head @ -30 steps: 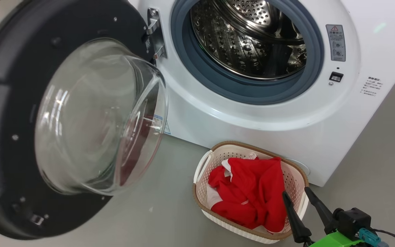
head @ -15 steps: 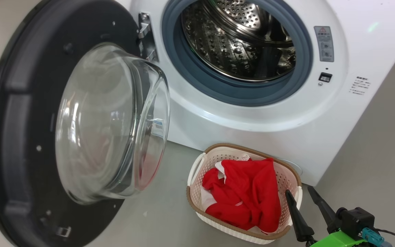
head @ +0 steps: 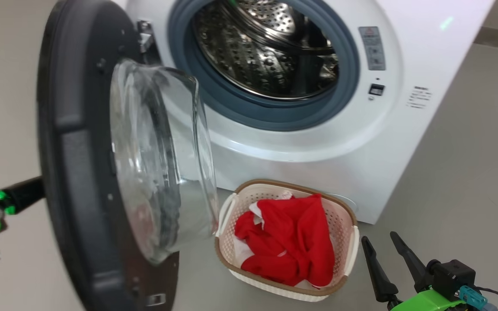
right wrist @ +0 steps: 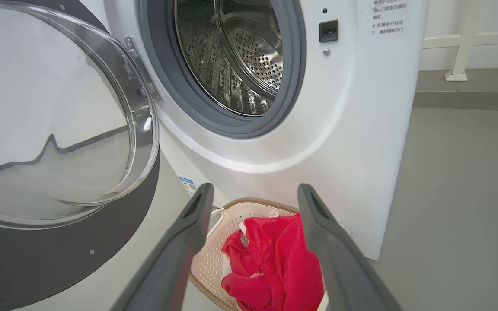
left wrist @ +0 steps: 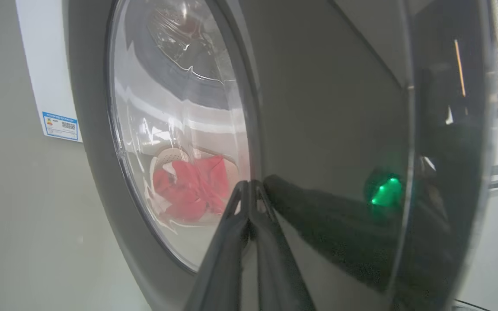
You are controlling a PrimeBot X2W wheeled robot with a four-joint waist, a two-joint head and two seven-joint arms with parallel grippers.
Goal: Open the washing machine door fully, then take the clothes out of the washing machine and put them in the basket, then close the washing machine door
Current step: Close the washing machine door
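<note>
**Pushing the door closed, laundry already in the basket**

Shuts the left hand [left wrist: 249, 186] completely, gripping nothing, and sets the joined fingertips against the glossy black outer face of the washing machine door [left wrist: 327, 108]. Meets its own reflection right at the tips, so probably touches. Suits a push rather than a grasp: needs no hold to swing a hinged panel, and makes a narrow, stiff point with the fingers together. Stands the door roughly halfway round on its hinge [head: 144, 39], nearly edge-on in the head view, with the glass bowl [head: 158, 164] bulging toward the washing machine [head: 309, 147].

Parks the right hand [head: 378, 236] low at the right, spread wide and empty, fingers aimed past the basket [head: 340, 221] from just beside it. Sits outside the door's arc, likely on purpose.

Finds the clothes [head: 288, 242] heaped red in the basket, down on the floor [head: 456, 172] just in front of the machine, below the opening. Shows a bare perforated drum [head: 266, 52] inside the grey gasket [head: 231, 108], with no fabric visible. Leaves, by the look of it, only the closing.

Calls for care near the basket: lies close to the bowl's lower edge in the head view, and cannot tell about clearance for the near handle [head: 225, 211].
</note>
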